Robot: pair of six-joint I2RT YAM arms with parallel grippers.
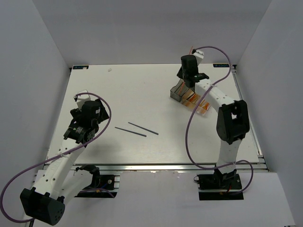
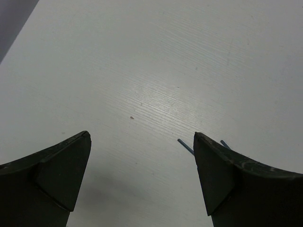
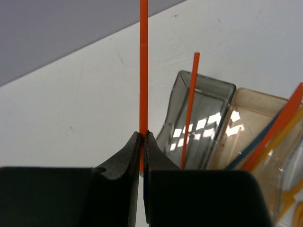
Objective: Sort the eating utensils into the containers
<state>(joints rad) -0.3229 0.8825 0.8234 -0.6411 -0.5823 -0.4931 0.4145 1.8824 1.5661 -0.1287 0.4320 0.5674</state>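
My right gripper point(image 3: 143, 135) is shut on a thin orange stick point(image 3: 143, 71) that stands straight up past its tips. It hovers at the back right point(image 1: 187, 71), over the containers point(image 1: 189, 98). In the right wrist view the smoky grey bin point(image 3: 208, 109) holds another orange stick point(image 3: 190, 109). The amber bin point(image 3: 251, 118) beside it holds orange and blue utensils. Two dark blue-grey sticks point(image 1: 130, 131) point(image 1: 143, 128) lie on the table's middle. My left gripper point(image 2: 141, 137) is open and holds nothing. The sticks' ends point(image 2: 185, 145) show just by its right finger.
The white table point(image 1: 142, 94) is walled by grey panels at the left, back and right. The clear bin point(image 1: 203, 108) ends the row nearest my right arm. Purple cables loop off both arms.
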